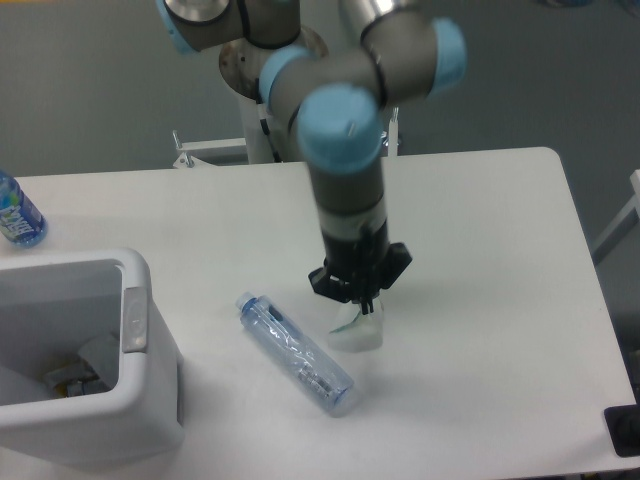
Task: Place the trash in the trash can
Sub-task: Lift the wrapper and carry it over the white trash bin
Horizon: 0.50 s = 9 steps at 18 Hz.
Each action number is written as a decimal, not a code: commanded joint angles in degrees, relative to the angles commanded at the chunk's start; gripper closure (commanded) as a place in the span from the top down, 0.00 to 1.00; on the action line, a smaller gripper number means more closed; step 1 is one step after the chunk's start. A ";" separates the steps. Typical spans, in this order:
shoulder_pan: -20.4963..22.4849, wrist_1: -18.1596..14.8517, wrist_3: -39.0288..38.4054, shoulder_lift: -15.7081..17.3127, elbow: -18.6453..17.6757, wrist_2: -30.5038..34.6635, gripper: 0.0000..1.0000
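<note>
My gripper (364,308) points straight down over the small clear plastic item, fingertips pinching its top edge. Plastic item is held above the white table (480,250). Clear bottle (294,352) lies on its side just left of the plastic item, slanting toward the near edge. White trash can (90,400) at near left, scraps inside. Blue-labelled bottle (17,212) at far left edge.
</note>
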<state>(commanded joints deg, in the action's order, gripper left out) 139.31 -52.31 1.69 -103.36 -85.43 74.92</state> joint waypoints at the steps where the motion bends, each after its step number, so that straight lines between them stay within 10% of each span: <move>1: -0.09 1.76 -1.06 0.70 0.35 -2.91 0.00; 9: -5.88 3.45 -5.38 1.41 6.15 -12.25 0.00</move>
<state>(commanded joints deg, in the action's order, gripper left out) 133.43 -48.87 -3.69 -101.95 -79.28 62.67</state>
